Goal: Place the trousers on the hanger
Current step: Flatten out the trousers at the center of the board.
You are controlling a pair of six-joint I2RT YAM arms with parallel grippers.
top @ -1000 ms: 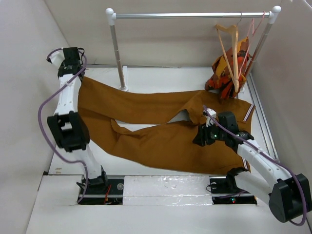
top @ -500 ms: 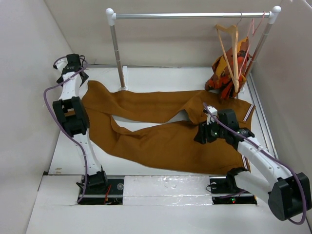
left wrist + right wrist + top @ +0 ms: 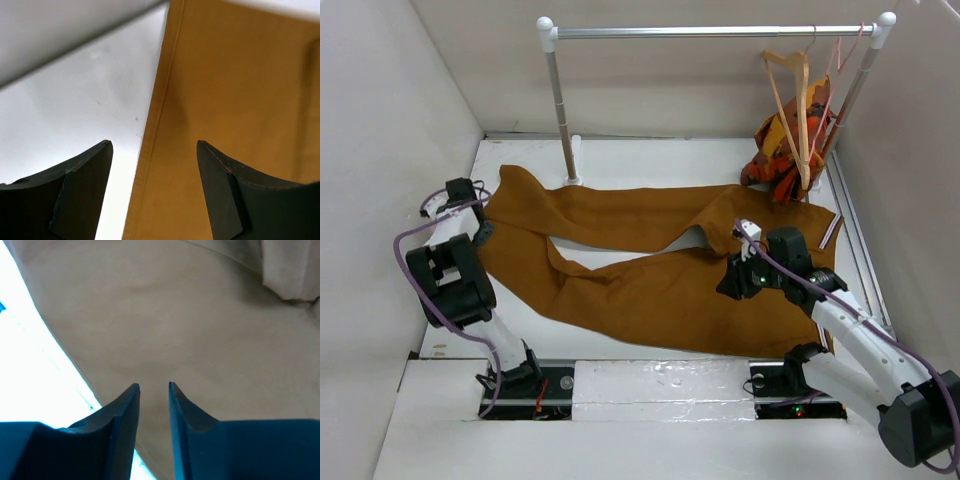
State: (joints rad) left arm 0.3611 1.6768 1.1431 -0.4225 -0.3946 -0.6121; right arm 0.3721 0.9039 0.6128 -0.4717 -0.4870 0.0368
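**Top external view finds the trousers flat on the table, the hanger up on the rail**

Top external: the trousers (image 3: 650,290) lie spread across the white table (image 3: 650,160), with the waist to the right and both legs running left. The far leg ends near the foot of the rail's left post, and a small gap shows between the legs near the crotch. A sliver of striped waistband shows at the right edge. The hanger (image 3: 805,110) hangs by its hook from the rail (image 3: 710,32) at the far right, well apart from the trousers. Beside it are a pink wire hanger (image 3: 835,75) and a patterned orange garment (image 3: 780,150) bunched below. The left gripper (image 3: 480,225) sits low at the left edge of the cloth, by the leg ends. The right gripper (image 3: 732,280) is over the upper part of the near leg, close to the crotch.

Left wrist: the left gripper (image 3: 153,144) stands wide apart with nothing between its dark fingers (image 3: 80,190). Below them the stitched edge of the trousers (image 3: 240,90) runs up the picture, with brown cloth to the right and bare table (image 3: 75,110) to the left. One finger is over the table and the other over the cloth.

Right wrist: the right gripper (image 3: 154,385) shows only a narrow gap between its fingers (image 3: 120,415), and no cloth can be seen pinched in it. The tips point at the trousers (image 3: 175,315), which fill most of the picture and look dull tan here, with a fold at the upper right. A bright, washed-out strip runs down the left side.
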